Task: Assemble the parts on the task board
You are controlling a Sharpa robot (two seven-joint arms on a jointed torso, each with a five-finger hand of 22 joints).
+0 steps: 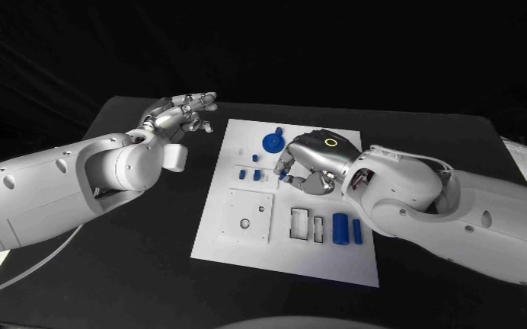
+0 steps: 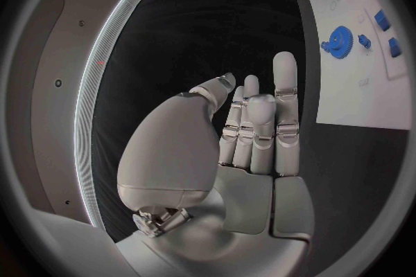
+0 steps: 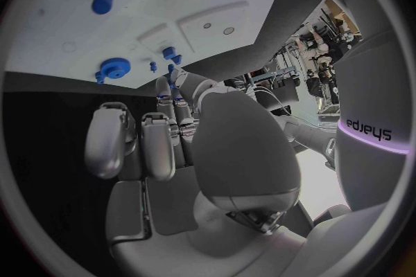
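**Small blue parts on the board, right hand over them**

A black table (image 1: 132,268) is set against a dark backdrop, and the white board (image 1: 330,257) lies at its middle. On the board a blue gear (image 1: 271,143) is seen at the far end, small blue blocks (image 1: 249,174) at mid-board, and two blue cylinders (image 1: 347,228) at the near right.

The parts are judged light, stiff and smooth plastic, unlikely to break but apt to slip or roll; the cylinders are best pinched across the middle, the blocks by opposite flat sides.

The right hand (image 1: 312,163) is held over mid-board with its fingers curled down. A blue piece (image 3: 173,76) is seen at its fingertips (image 3: 163,86), held in a pinch. The left hand (image 1: 178,116) is held over bare table just left of the board, fingers straight and holding nothing, well apart from every part.
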